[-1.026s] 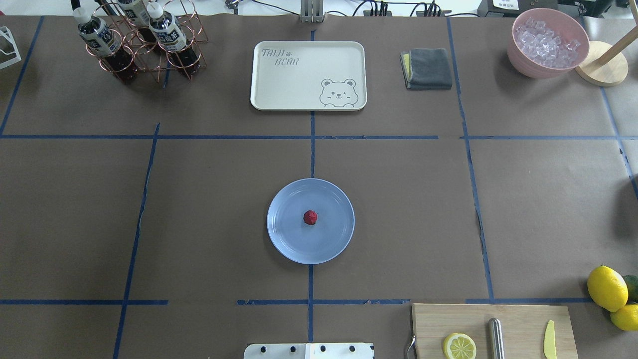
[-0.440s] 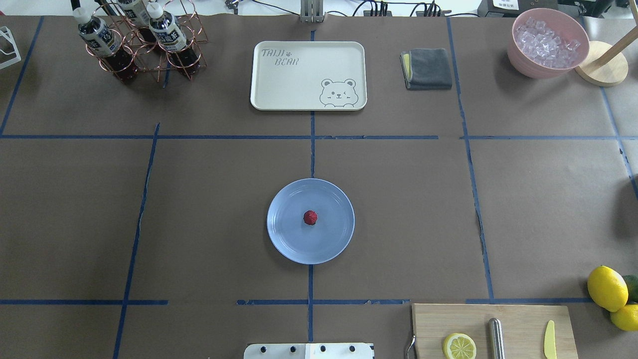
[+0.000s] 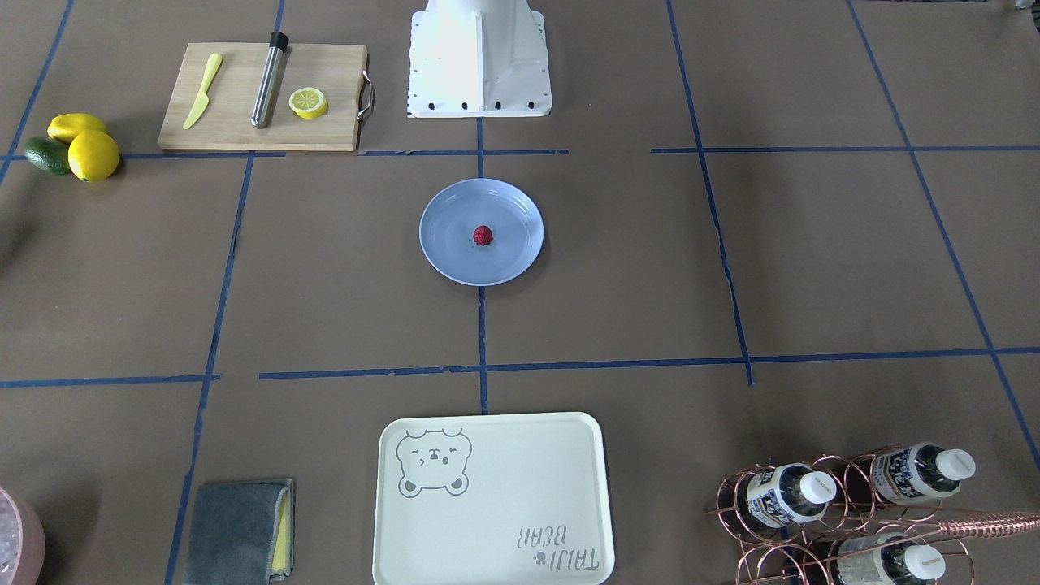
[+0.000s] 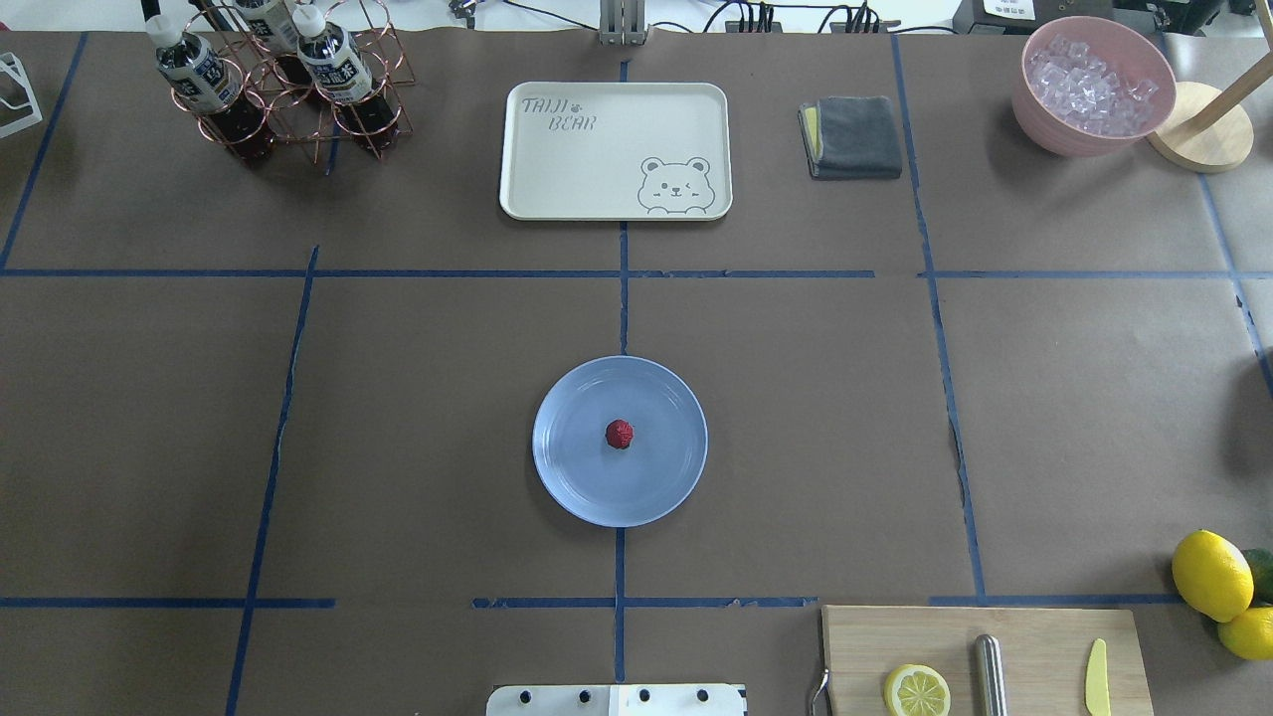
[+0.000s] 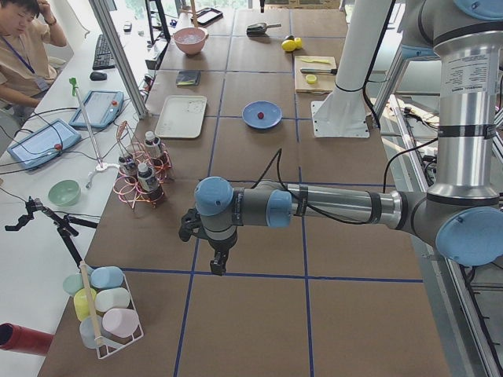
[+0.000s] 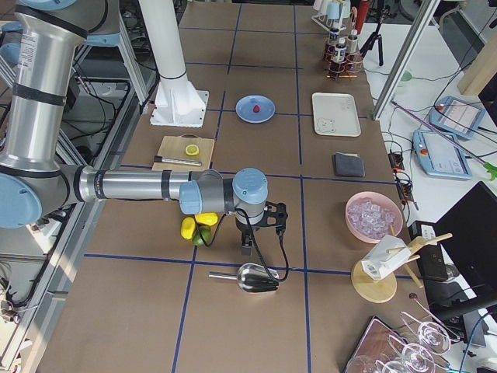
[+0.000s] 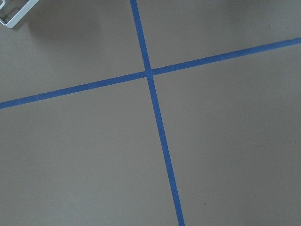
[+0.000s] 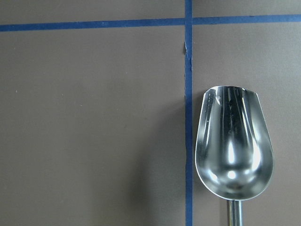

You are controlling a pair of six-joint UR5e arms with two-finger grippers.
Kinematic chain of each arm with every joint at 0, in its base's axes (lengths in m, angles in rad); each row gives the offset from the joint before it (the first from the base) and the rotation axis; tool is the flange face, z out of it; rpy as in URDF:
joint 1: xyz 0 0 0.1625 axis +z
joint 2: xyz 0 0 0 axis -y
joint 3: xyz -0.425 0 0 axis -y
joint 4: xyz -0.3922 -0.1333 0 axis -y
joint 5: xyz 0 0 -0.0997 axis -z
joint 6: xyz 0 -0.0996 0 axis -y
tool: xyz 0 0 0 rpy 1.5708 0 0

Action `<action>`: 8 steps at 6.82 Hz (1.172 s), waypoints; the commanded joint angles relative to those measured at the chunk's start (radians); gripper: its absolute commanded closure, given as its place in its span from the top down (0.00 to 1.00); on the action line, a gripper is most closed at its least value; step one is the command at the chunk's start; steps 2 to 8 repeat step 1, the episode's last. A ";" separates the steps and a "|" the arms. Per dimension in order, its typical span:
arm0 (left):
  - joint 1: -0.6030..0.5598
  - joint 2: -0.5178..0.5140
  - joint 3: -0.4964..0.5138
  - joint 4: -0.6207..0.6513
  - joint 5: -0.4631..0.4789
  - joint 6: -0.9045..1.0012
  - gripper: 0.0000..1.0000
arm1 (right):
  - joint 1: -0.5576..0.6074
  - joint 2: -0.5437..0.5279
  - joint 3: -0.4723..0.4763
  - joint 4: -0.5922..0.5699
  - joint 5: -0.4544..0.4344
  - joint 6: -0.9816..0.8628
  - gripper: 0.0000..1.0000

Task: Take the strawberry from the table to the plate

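A dark-red bumpy strawberry (image 4: 619, 434) sits on the glossy light-blue plate (image 4: 577, 487), itself on the brown table (image 4: 428, 398) gridded with blue tape lines (image 4: 624, 298).

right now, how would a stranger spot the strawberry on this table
On the brown table with blue tape lines, find the round light-blue plate near the middle. The strawberry lies at its centre: a tiny dark-red bumpy berry, the only thing on it, far smaller than the yellow lemons.

The cream tray (image 4: 615, 149) reads "TAIJI BEAR" beside a printed bear face.
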 commanded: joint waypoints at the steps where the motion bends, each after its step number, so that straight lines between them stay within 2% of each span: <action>1: -0.005 -0.016 -0.007 0.009 0.005 -0.001 1.00 | -0.002 0.000 0.001 0.001 -0.001 -0.001 1.00; 8: -0.005 -0.016 -0.007 0.009 0.005 -0.001 1.00 | -0.002 0.000 0.001 0.001 -0.001 -0.001 1.00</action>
